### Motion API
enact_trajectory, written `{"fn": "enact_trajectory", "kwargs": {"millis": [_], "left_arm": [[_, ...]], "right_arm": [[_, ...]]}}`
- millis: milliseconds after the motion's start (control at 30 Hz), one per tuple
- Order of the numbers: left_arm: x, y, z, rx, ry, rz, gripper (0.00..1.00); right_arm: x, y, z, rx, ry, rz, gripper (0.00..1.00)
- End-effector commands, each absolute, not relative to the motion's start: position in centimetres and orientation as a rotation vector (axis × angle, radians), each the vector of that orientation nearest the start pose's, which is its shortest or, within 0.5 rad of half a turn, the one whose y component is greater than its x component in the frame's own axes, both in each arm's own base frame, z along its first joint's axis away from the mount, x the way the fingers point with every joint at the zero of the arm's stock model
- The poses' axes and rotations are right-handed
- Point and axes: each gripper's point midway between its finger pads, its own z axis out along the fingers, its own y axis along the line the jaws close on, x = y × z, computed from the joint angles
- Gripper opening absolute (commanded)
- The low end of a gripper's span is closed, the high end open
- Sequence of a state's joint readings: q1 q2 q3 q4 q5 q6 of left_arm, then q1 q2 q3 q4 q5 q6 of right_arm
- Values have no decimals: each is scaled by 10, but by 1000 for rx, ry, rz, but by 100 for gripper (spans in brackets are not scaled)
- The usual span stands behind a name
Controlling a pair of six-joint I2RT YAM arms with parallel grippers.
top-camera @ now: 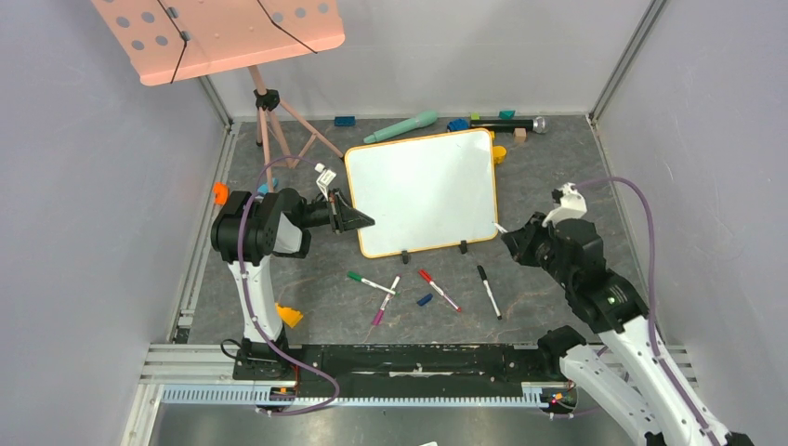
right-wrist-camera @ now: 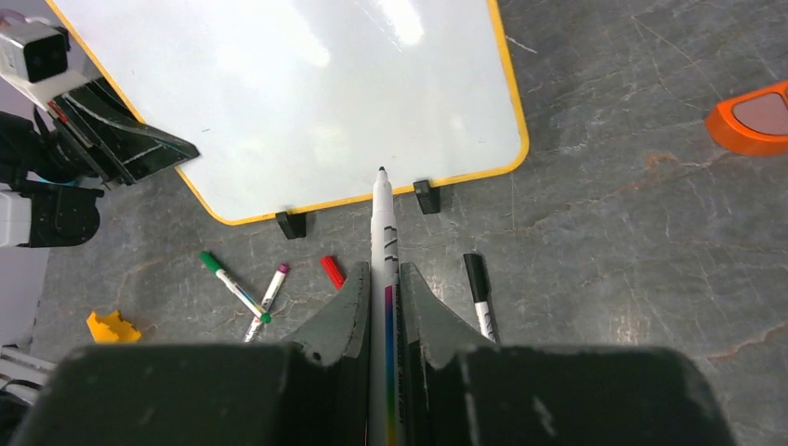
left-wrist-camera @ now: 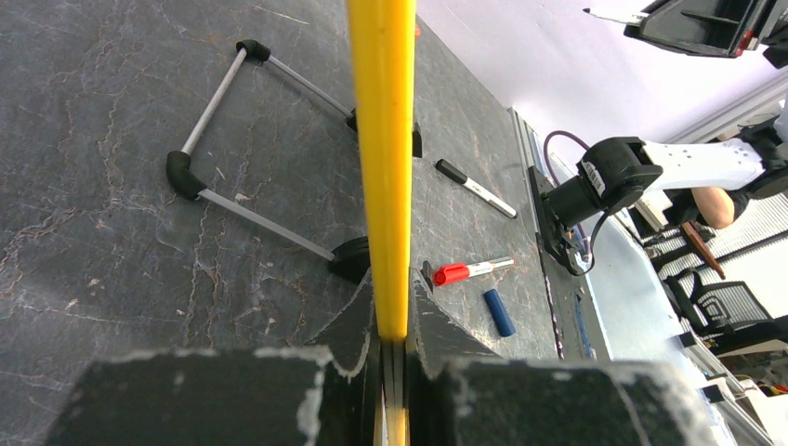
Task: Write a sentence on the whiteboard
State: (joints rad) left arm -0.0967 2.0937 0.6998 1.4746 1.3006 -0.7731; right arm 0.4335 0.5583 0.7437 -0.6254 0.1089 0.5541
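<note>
The whiteboard [top-camera: 423, 190], white with an orange-yellow frame, stands tilted on two black clip feet; its face [right-wrist-camera: 279, 93] is blank and no sentence shows on it. My left gripper [top-camera: 358, 221] is shut on the board's left frame edge. In the left wrist view the yellow frame [left-wrist-camera: 383, 167] runs up from between that gripper's [left-wrist-camera: 392, 307] fingers. My right gripper [right-wrist-camera: 383, 274] is shut on an uncapped marker [right-wrist-camera: 383, 232]. The marker's tip points at the board's lower frame near the right foot [right-wrist-camera: 426, 196]. In the top view the right gripper [top-camera: 509, 234] sits just off the board's lower right corner.
Green [top-camera: 370, 282], purple [top-camera: 386, 299], red [top-camera: 438, 289] and black [top-camera: 489, 291] markers and a blue cap [top-camera: 424, 299] lie in front of the board. A pink music stand [top-camera: 218, 37] rises at the back left. Toy microphones [top-camera: 401, 127] and blocks lie behind the board.
</note>
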Motion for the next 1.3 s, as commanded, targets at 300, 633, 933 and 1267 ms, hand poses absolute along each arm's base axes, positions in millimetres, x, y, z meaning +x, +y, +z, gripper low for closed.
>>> {"fn": "enact_trajectory", "kwargs": {"millis": [300, 633, 933, 1267], "left_arm": [[326, -210, 101, 813, 1543, -1495, 2], [324, -210, 102, 816, 1539, -1489, 2], [324, -210, 102, 817, 1535, -1480, 2], [324, -210, 102, 815, 1535, -1479, 2]], "right_arm": [[268, 168, 275, -14, 1910, 610, 0], [290, 252, 291, -143, 1902, 529, 0], [303, 287, 294, -121, 1879, 545, 0], [301, 296, 315, -211, 1781, 594, 0]]}}
